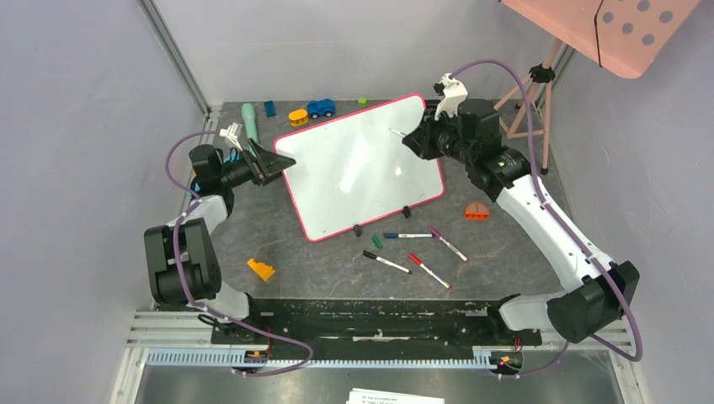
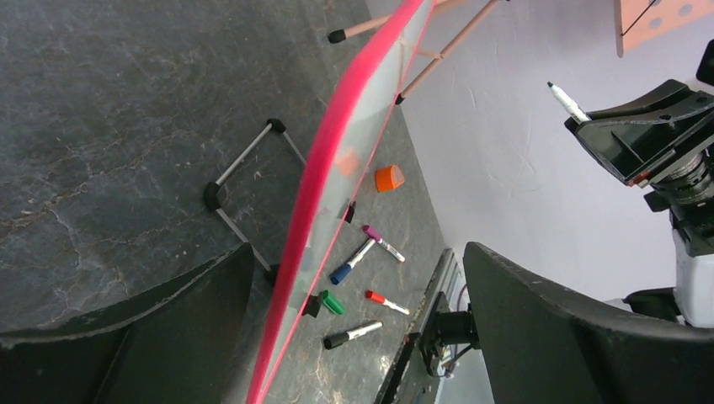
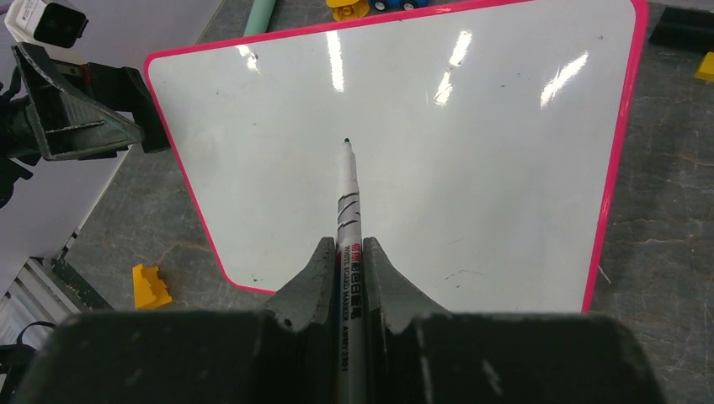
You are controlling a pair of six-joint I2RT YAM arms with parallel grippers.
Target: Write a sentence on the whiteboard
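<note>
Jaws of the right gripper [image 3: 347,252] are clamped on a white marker [image 3: 348,202], which we see held lengthwise with its dark tip pointing out over the whiteboard [image 3: 471,168]. From the right wrist view we cannot tell whether the tip touches the surface; in the left wrist view it stands clear of the board. The left gripper [image 1: 282,162] stands with its jaws wide apart and nothing in them, at the board's left rim; in its own wrist view the pink-red rim runs between its two fingers [image 2: 168,320], and we cannot tell whether it touches either. The whiteboard sits tilted in the middle of the grey table [image 1: 278,236], propped on small black clip feet [image 1: 358,229], and we see glare and a few faint specks on its glossy face. Just in front of it lie four loose markers [image 1: 408,236] and a green cap [image 1: 376,241]. An orange piece [image 1: 476,211] lies near its right corner, a yellow block [image 1: 261,269] near the left arm. Behind the board we see a blue toy car [image 1: 321,108], a yellow toy [image 1: 298,117] and a teal cylinder [image 1: 250,122]. A pink dotted panel [image 1: 623,29] shows at the upper right.
</note>
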